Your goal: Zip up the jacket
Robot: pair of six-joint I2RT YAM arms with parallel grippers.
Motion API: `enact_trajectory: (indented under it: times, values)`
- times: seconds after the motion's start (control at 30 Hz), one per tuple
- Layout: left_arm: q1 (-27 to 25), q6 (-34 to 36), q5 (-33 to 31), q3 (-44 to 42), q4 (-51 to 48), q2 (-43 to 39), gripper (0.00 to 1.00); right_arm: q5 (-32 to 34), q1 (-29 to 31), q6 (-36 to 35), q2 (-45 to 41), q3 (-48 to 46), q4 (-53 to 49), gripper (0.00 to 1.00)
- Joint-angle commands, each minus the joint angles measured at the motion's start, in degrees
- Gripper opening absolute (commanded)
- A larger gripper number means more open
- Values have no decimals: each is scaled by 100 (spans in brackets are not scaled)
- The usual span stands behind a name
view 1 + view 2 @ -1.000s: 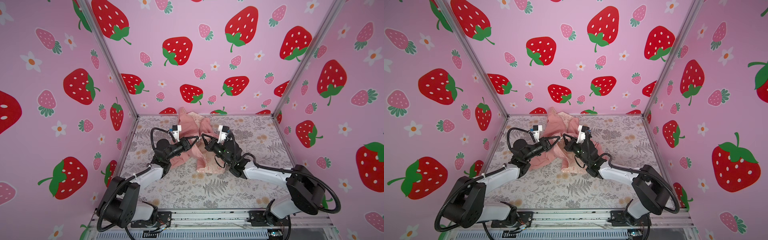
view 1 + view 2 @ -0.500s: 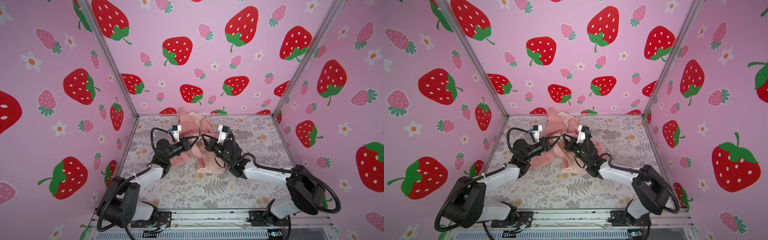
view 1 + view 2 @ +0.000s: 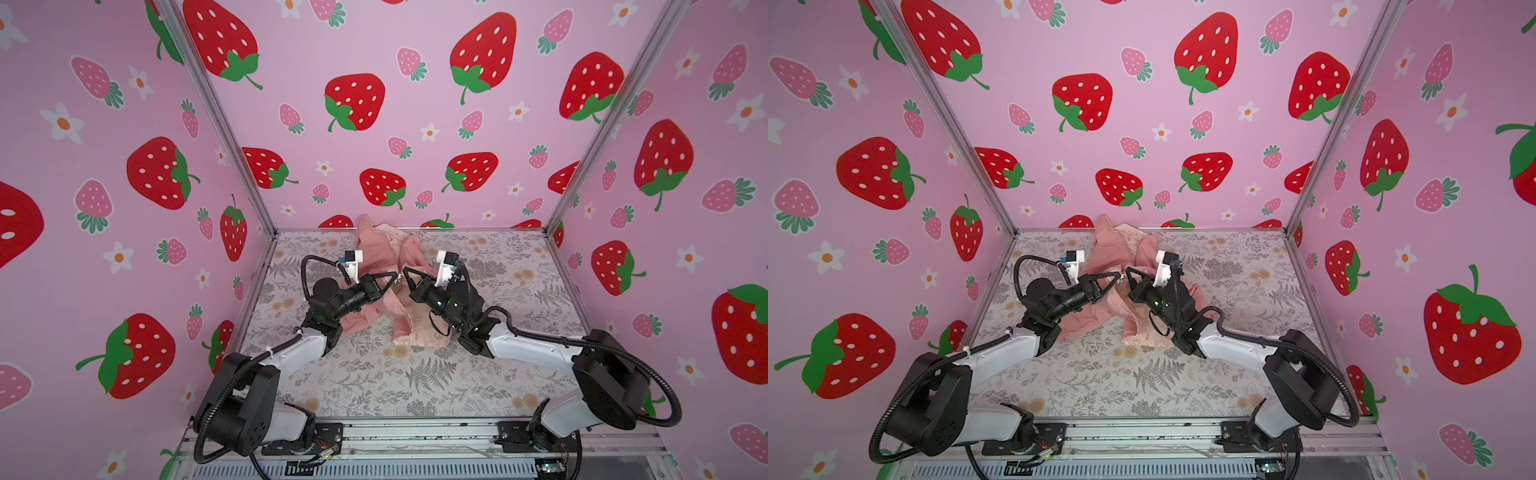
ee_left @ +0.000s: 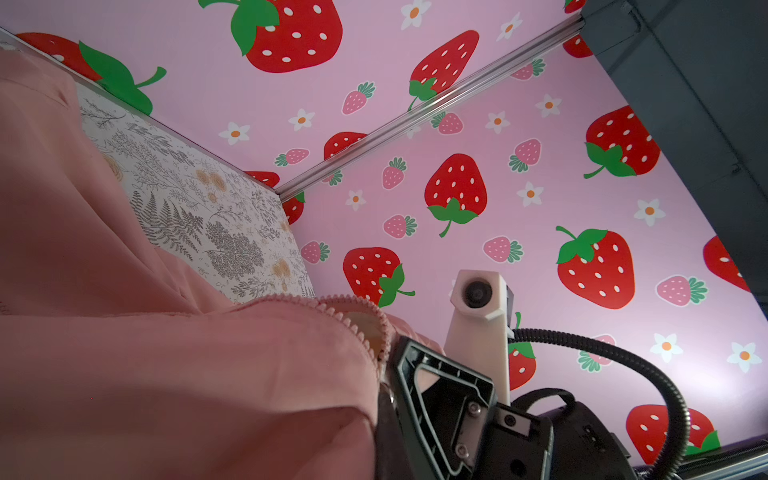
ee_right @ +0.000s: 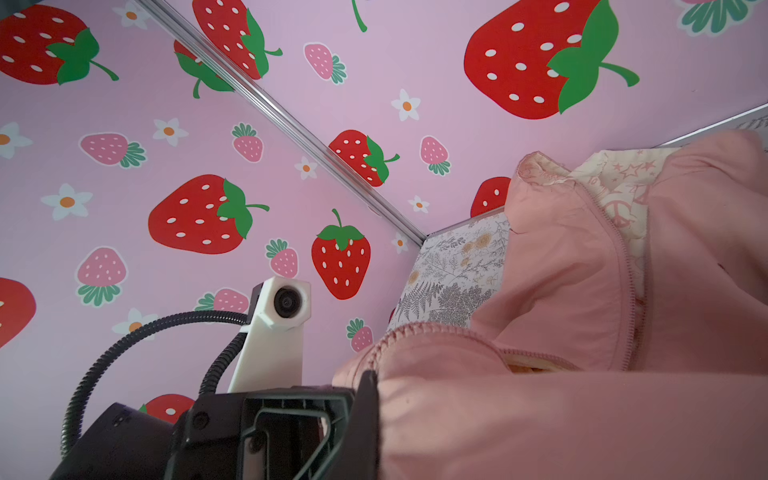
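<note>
The salmon-pink jacket [image 3: 376,259] [image 3: 1108,249] lies crumpled at the back middle of the table, front open, cream patterned lining [image 5: 619,195] showing. My left gripper [image 3: 395,275] [image 3: 1118,275] and right gripper [image 3: 405,270] [image 3: 1128,270] meet tip to tip over its front opening, each shut on a pinch of the zipper edge. A small silver zipper pull [image 3: 400,281] hangs between the tips. In the left wrist view pink cloth [image 4: 166,374] covers my own jaws, and the right gripper's fingers [image 4: 473,419] stand close. In the right wrist view the jacket [image 5: 582,415] drapes beside the left gripper's fingers [image 5: 291,399].
The table top [image 3: 415,374] has a grey floral cover. Pink strawberry walls close it in on the left, back and right, with metal corner posts [image 3: 232,137]. Both arms reach in from the front rail [image 3: 415,432]. One jacket flap [image 3: 419,328] lies under the right arm.
</note>
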Motion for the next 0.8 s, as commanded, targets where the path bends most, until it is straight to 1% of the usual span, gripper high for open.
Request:
enact_trajectory:
  times: [0.0, 0.17, 0.77]
  values:
    - [-4, -81, 14, 72, 393, -30, 0, 73, 48, -53, -111, 61, 233, 0]
    - [-6, -73, 28, 54, 377, -70, 0, 134, 54, -73, -160, 35, 229, 0]
    - [-9, -109, 21, 96, 381, -100, 0, -46, 50, 6, -83, -8, 286, 0]
